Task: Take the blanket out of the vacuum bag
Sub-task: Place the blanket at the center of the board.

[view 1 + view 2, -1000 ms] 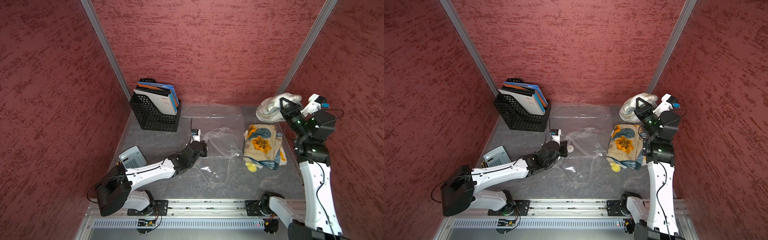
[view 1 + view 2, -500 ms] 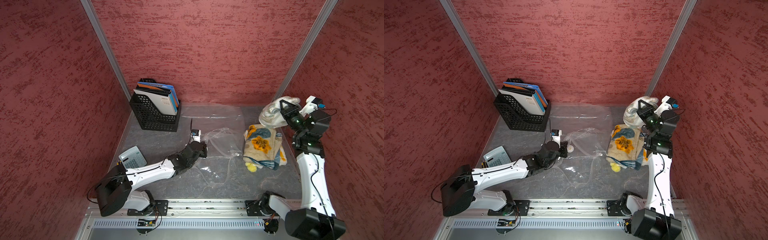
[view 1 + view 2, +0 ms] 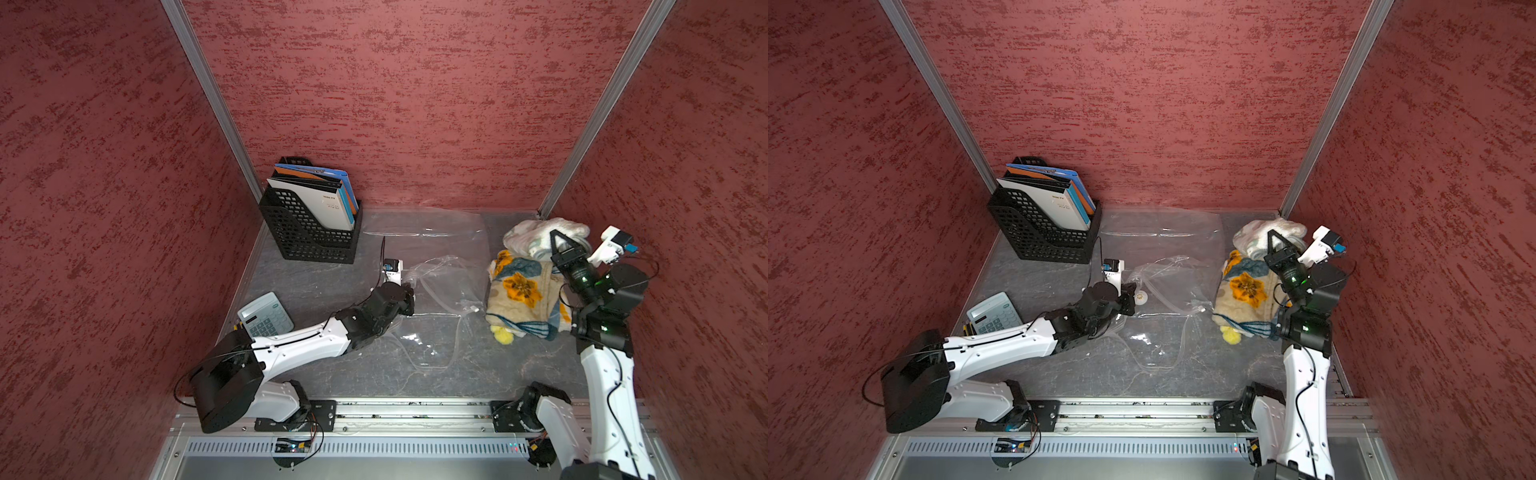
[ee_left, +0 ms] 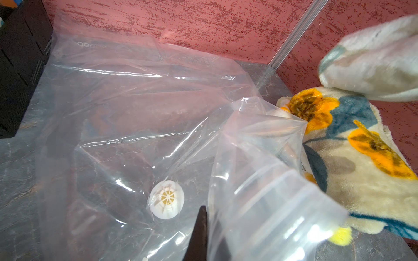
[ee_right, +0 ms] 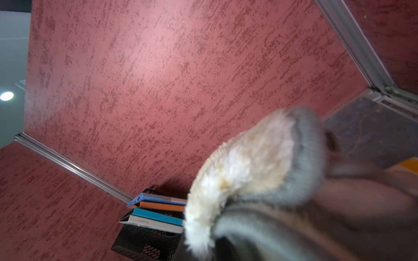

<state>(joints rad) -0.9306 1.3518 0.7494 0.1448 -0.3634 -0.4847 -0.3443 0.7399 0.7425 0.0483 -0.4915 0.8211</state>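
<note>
While the left gripper (image 3: 409, 296) is held above the tabletop (image 3: 340, 374) with its jaws closed, a fold of the vacuum bag (image 3: 428, 232) rises right at those jaws in the left wrist view. It looks pinched there, an anchor so the slack plastic cannot trail after the cloth. Just past the grip lies the round white valve (image 4: 166, 200), and the rest of the bag spreads flat and empty toward the far edge.

Over to the right gripper (image 3: 556, 239): it is raised near the far right corner, clamped on a cream, grey-trimmed bunch of the blanket (image 3: 523, 299), with fleece filling its wrist camera. The flowered bulk rests folded along the right edge, just beside the bag's mouth and outside it — by my reading the pull is essentially done, and what's left is setting the cloth down clear. The black file rack (image 3: 316, 237) and the calculator (image 3: 266, 318) sit along the left edge, well out of it.
</note>
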